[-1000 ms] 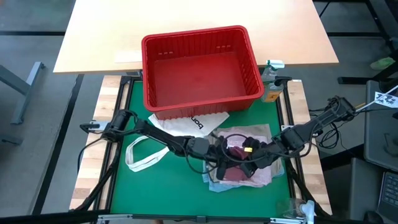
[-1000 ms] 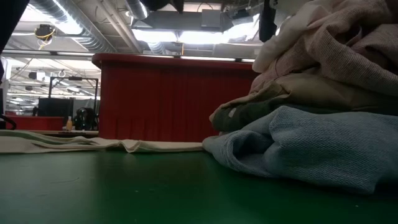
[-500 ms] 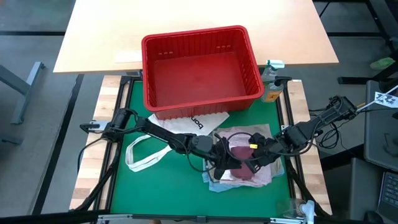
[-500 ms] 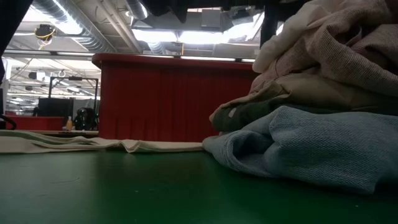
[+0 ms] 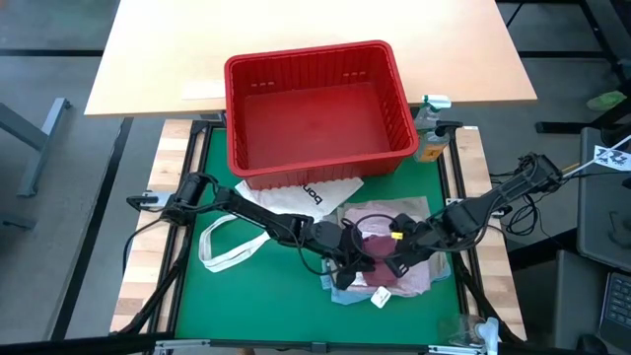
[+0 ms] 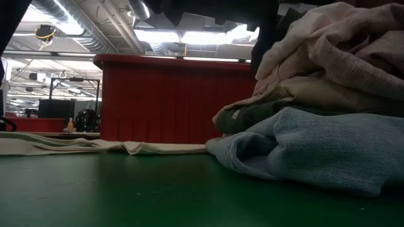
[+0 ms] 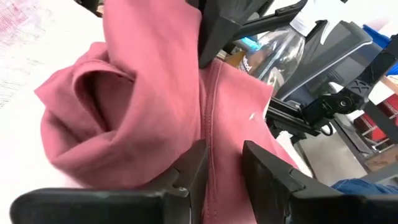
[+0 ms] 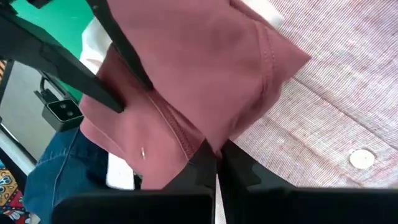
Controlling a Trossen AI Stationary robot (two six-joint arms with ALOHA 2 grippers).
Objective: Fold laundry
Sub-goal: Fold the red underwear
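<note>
Two dark jointed arms, black cables along links; right arm [image 5: 463, 219] yellow tag; black angular fingers [image 7: 186, 180]

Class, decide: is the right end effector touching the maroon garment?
Touching. The right wrist view shows the right end effector shut, with an edge of the maroon garment pinched between its fingers.

The basket [image 5: 317, 106] sits at twelve o'clock on the mat [image 5: 266, 296]. The tote bag [image 5: 286, 202] lies just before it, towards nine o'clock. The laundry pile [image 5: 386, 251] lies at four o'clock (both grippers meet above it), and a spray bottle [image 5: 431, 123] stands at two o'clock beside the basket.
</note>
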